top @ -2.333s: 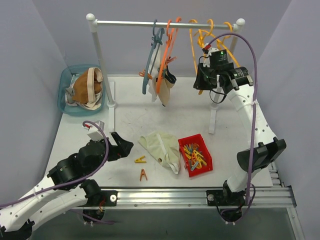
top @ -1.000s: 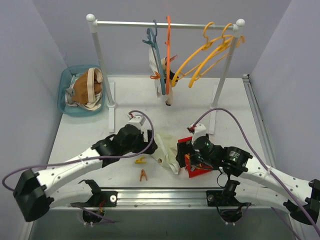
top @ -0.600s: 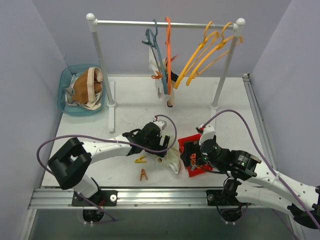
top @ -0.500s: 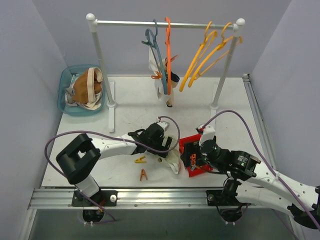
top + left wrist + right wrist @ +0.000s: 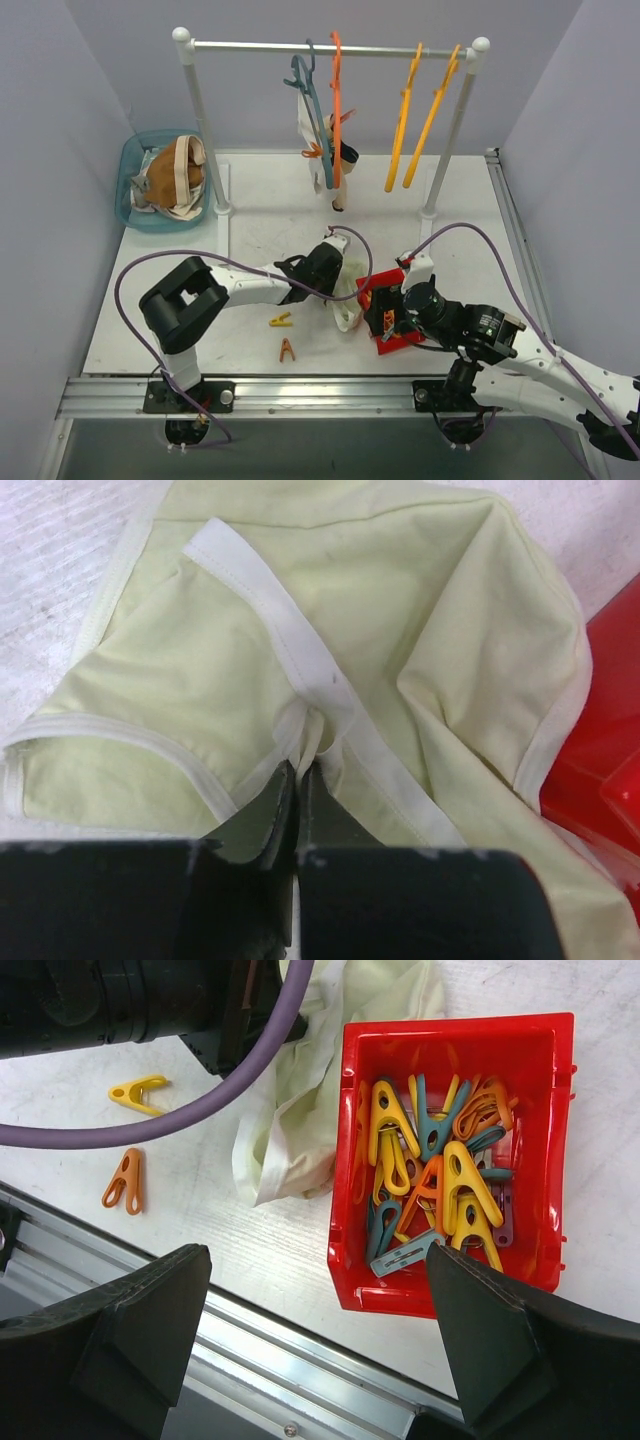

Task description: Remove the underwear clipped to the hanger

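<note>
Left gripper (image 5: 300,772) – jaws closed, pinching a fold of the pale yellow-green briefs (image 5: 400,630) right at a white-edged seam. The briefs lie crumpled on the white table (image 5: 250,220), one edge touching the red bin (image 5: 352,1160).

Right gripper (image 5: 315,1260) – jaws spread wide and holding nothing, hovering over the near edge of the bin and the table beside it. The bin is full of clothespins (image 5: 440,1170) in yellow, orange, teal and grey.

Two loose pins are on the table, left of the briefs: a yellow clothespin (image 5: 281,320) and, nearer the front rail, an orange clothespin (image 5: 287,349).

On the rack, off-white briefs (image 5: 318,150) hang at the teal hanger (image 5: 312,100) and the orange hanger (image 5: 337,100). A darker piece sits just right of them. Which hanger carries what, I cannot tell. Two yellow hangers (image 5: 405,120) hang bare further right.

Back left, the teal basket (image 5: 130,160) holds brown and cream briefs (image 5: 172,175).
</note>
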